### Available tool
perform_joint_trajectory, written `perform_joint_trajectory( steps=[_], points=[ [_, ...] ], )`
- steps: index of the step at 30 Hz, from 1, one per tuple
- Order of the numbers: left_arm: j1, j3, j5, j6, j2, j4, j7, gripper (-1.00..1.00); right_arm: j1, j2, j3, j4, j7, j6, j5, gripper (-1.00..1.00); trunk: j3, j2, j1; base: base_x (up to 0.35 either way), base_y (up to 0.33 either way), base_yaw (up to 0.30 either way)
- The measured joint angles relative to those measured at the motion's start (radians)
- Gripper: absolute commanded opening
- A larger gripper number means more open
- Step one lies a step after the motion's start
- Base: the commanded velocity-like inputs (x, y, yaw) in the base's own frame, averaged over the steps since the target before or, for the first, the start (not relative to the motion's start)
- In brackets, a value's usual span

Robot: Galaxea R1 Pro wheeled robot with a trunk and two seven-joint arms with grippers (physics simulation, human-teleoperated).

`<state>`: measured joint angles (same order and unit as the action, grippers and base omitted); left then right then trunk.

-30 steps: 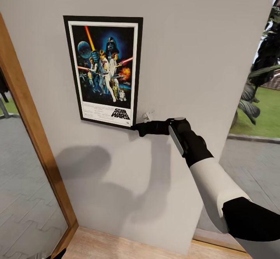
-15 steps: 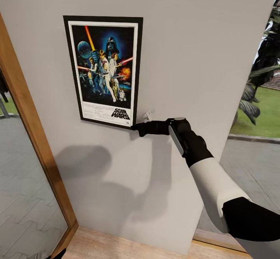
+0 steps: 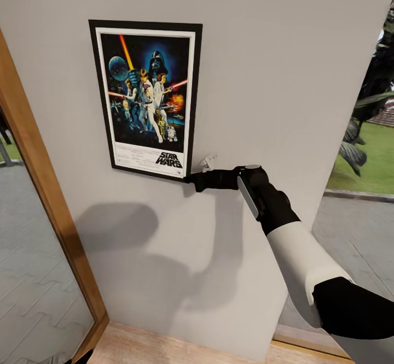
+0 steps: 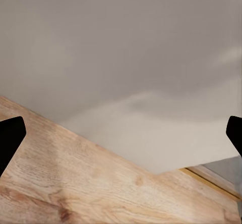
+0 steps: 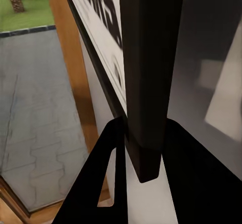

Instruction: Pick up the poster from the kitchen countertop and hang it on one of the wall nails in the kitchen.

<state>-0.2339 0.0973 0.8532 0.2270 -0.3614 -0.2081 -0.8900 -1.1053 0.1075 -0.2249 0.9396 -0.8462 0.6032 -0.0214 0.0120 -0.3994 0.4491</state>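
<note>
The poster (image 3: 148,99) lies flat against the pale wall (image 3: 284,69), its lower right corner clamped by the right gripper (image 3: 192,178); the left gripper (image 4: 121,133) is spread wide over the wood floor (image 4: 60,183), fingertips just inside the picture's edges

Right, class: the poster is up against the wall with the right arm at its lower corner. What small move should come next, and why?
Probably open the right gripper and let go. The poster lies flat and high against the wall, and in the right wrist view the jaws sit either side of its lower corner. No nail can be made out, so release gently and watch for slipping.
</note>
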Motion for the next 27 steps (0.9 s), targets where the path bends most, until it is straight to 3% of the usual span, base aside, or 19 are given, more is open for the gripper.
perform_joint_trajectory(
  steps=[27],
  points=[
    [0.000,0.000,0.000,0.000,0.000,0.000,0.000,1.00,0.000,0.001,-0.001,0.000,0.004,-0.001,0.001,-1.00,0.000,0.000,0.000,0.000,0.000,0.000]
  ],
)
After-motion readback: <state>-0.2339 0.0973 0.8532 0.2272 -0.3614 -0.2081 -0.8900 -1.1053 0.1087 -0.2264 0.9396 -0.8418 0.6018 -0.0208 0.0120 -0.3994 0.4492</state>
